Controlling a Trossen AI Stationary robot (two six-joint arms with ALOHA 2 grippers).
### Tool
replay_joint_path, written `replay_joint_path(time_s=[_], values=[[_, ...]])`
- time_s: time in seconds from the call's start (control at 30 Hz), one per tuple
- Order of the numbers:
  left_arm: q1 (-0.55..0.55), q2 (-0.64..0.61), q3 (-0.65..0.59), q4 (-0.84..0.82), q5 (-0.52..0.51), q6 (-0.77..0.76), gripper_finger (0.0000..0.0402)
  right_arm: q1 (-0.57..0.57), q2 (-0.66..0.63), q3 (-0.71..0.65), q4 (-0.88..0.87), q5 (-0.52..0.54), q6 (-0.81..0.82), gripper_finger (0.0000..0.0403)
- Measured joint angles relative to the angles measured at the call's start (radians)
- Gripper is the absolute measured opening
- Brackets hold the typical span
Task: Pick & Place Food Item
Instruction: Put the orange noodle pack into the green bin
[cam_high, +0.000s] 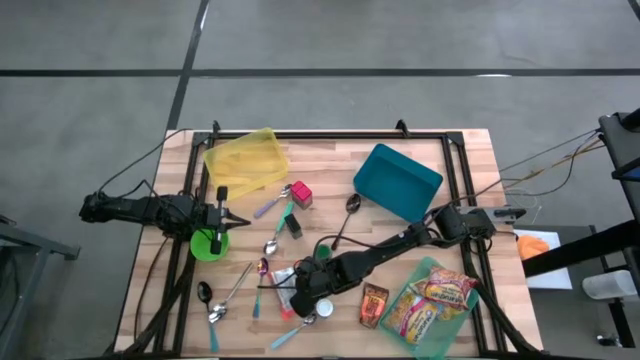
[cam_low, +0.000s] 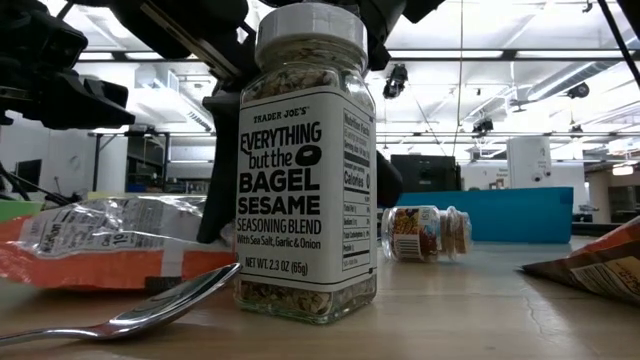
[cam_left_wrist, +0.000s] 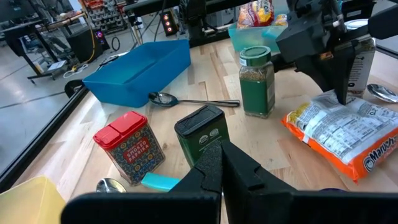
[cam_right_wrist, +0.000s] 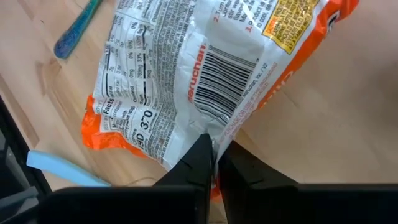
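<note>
At the table's left edge, my left gripper (cam_high: 222, 219) waits above the green disc (cam_high: 208, 244) with its fingers pressed together and empty, kept clear of the work zone; ahead of its fingertips stand the red tin (cam_left_wrist: 129, 145) and the dark green tin (cam_left_wrist: 202, 131). To the right, near the front edge, my right gripper (cam_right_wrist: 214, 155) is closed to a pinch on the edge of the ramen packet (cam_right_wrist: 186, 74), which lies flat directly beneath the fingertips. I judge the edge grip suits a thin, crinkly pouch, giving purchase for lifting toward a bin.
</note>
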Motion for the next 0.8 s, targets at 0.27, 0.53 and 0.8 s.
replay_joint_path(time_s=[0.27,0.53,0.8], values=[[0.000,0.000,0.000,0.000,0.000,0.000,0.0000,0.000,-0.037,-0.001,0.019,0.075,-0.057,0.0015],[0.000,0.000,0.000,0.000,0.000,0.000,0.0000,0.003,-0.063,-0.001,0.055,0.116,-0.123,0.0015],[0.000,0.000,0.000,0.000,0.000,0.000,0.0000,0.013,-0.096,-0.001,0.059,0.165,-0.154,0.0015]])
